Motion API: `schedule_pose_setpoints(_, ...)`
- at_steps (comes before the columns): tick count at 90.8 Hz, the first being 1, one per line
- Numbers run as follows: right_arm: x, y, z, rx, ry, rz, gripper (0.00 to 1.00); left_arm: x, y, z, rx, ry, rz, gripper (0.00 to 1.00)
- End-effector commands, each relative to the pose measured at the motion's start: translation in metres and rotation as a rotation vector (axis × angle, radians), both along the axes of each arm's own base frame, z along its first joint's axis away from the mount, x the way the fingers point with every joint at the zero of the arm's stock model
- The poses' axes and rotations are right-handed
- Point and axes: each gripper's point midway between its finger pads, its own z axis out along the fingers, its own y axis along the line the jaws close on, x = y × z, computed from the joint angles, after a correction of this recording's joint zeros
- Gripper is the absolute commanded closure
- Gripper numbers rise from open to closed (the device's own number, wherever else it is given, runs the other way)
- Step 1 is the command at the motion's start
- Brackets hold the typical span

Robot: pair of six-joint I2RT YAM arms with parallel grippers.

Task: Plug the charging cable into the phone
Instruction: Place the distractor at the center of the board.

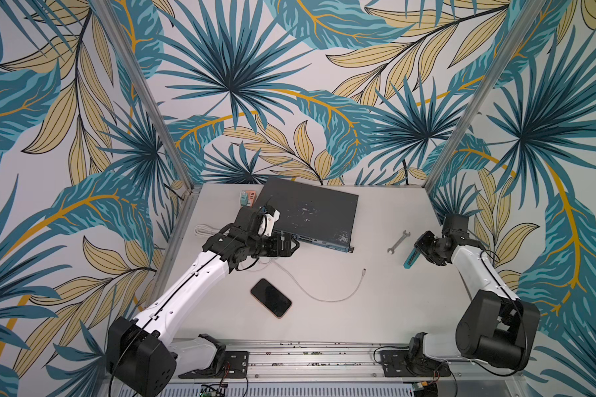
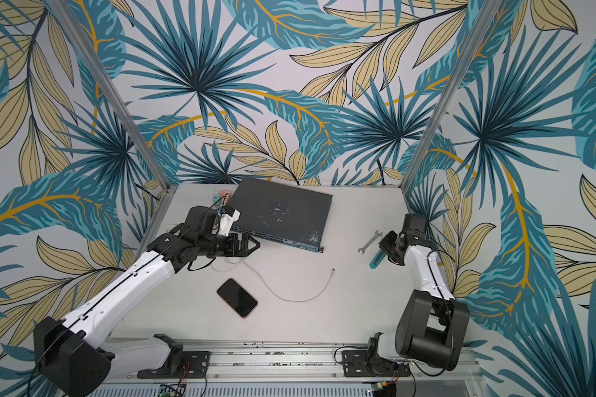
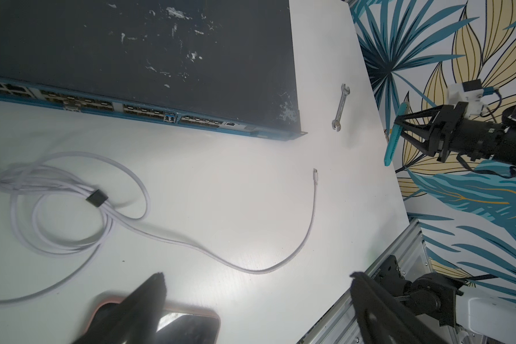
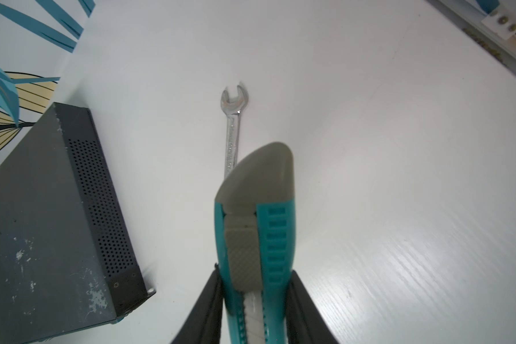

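Twin high views over the table (image 1: 375, 309) — close wrist views.

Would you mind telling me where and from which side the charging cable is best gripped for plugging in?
Grip the charging cable just behind its small white connector tip, from above, jaws across its width. That end lies free and flat on the table, clear of the phone.

The right tool (image 4: 255, 300) is clamped on a teal utility knife (image 4: 258, 235), its two black fingers (image 4: 303, 300) pressing the handle from either side, and the knife's grey rounded end points away from the camera. Beyond that end a silver open-ended wrench (image 4: 233, 131) lies flat on the white worktop (image 4: 385, 178), its lower part hidden behind the knife. Off to one side sits a dark grey network switch (image 4: 42, 232) with a perforated side panel and scuffed paint.
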Motion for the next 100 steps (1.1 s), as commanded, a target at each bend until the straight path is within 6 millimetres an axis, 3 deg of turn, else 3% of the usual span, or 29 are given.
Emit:
schedule_pose_setpoints(1, -0.003, -0.006, -0.017, 0.021, 0.014, -0.036, 0.78, 0.003, -0.004, -0.004, -0.009, -0.005, -0.009, 0.00)
schedule_pose_setpoints(51, -0.023, -0.023, -0.064, 0.050, 0.085, -0.096, 0.78, 0.018, -0.014, -0.020, -0.004, 0.031, -0.024, 0.00)
schedule_pose_setpoints(100, -0.020, -0.029, -0.077, 0.064, 0.097, -0.098, 0.75, 0.036, -0.026, -0.028, -0.019, 0.052, -0.026, 0.00)
